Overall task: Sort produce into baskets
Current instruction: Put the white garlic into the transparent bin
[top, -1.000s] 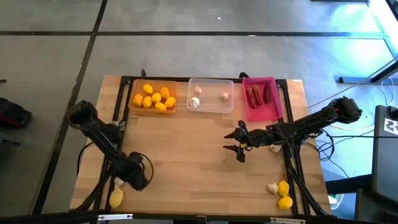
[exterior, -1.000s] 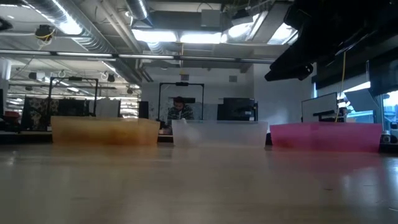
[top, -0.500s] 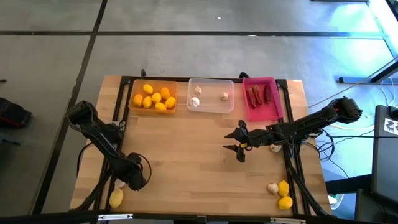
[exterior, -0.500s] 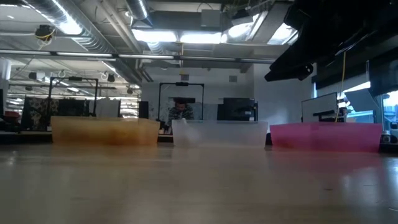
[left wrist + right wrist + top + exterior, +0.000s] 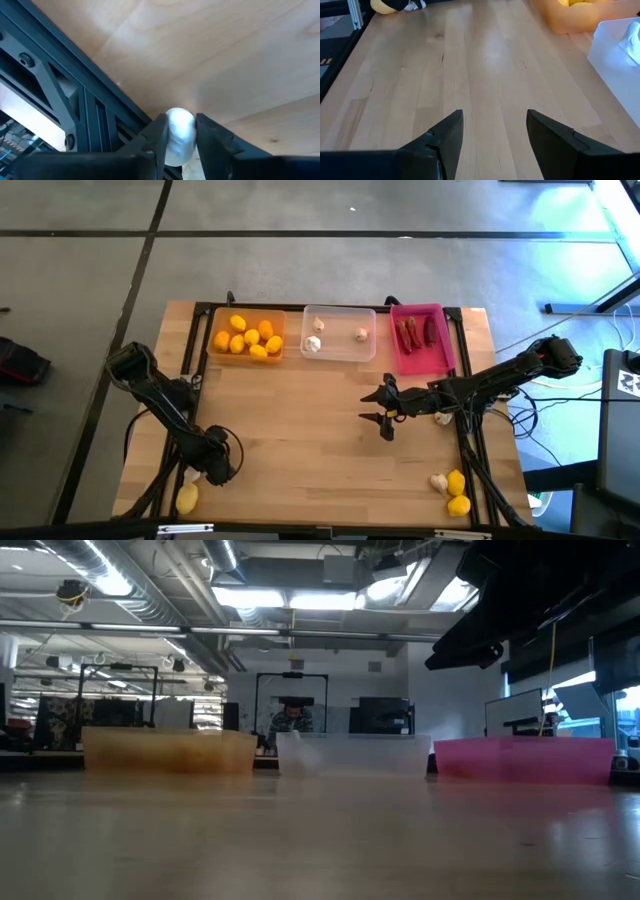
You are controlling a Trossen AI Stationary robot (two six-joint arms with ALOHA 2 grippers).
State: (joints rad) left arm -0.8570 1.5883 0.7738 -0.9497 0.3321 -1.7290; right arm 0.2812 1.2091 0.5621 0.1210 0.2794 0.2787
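Since a second ago, narrowed around a small whitish garlic-like bulb [image 5: 179, 131] at the near-left counter [image 5: 300, 430] edge: left pincer [image 5: 177, 135], fingers now flanking the bulb on both sides and seemingly touching it, though cannot tell whether fully clenched. Best handled by finishing the squeeze squarely across the bulb's widest part, then lifting straight up clear of the dark frame rail [image 5: 75, 105] before swinging toward the clear rectangular plastic tray [image 5: 339, 333] between the translucent orange tray [image 5: 246, 335] and the bright pink tray [image 5: 421, 337]. Looks smooth, rounded, pale, likely slippery. Lies just beside a yellow lemon-like fruit [image 5: 187, 499]. Hovers released over mid-counter: right pincer [image 5: 382, 413].
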